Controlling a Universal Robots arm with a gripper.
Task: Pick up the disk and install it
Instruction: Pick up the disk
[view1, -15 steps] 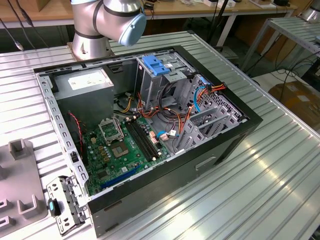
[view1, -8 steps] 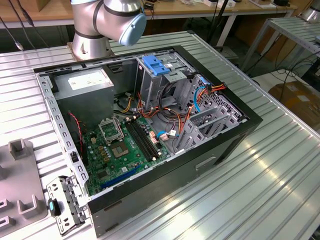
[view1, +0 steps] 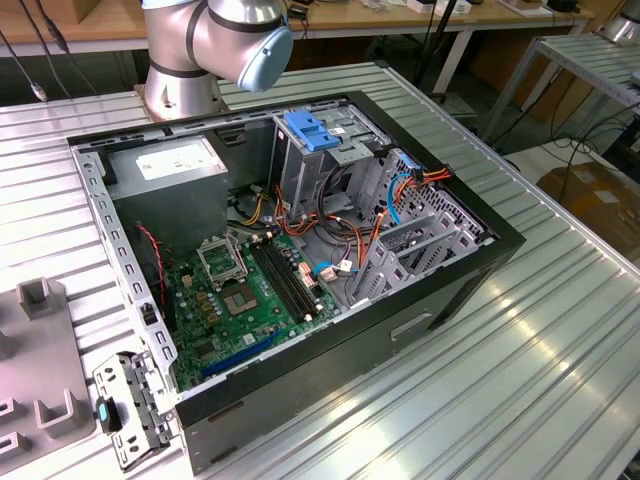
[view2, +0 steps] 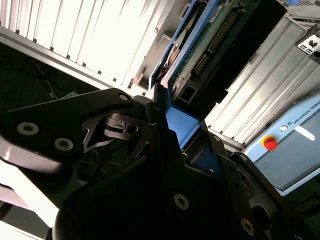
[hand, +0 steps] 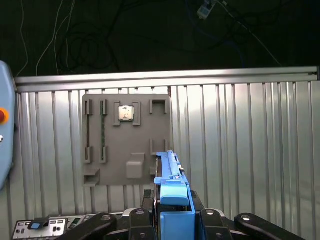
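Drive clamped edge-on in the gripper, above the ribbed table.

In the first wrist view the black two-fingered gripper (hand: 172, 212) is closed on the one disk (hand: 170, 175), a flat silver hard drive with blue plastic side rails; the second wrist view shows its green circuit-board face (view2: 210, 45). Beyond it lies one grey plastic fixture tray (hand: 127, 137) carrying one small square chip (hand: 125, 113), with open ribbed aluminium table (hand: 250, 150) beside it up to the edge rail. The exterior view has one open black computer case (view1: 400, 330), its metal cage with a blue plastic top (view1: 315, 130) upright.
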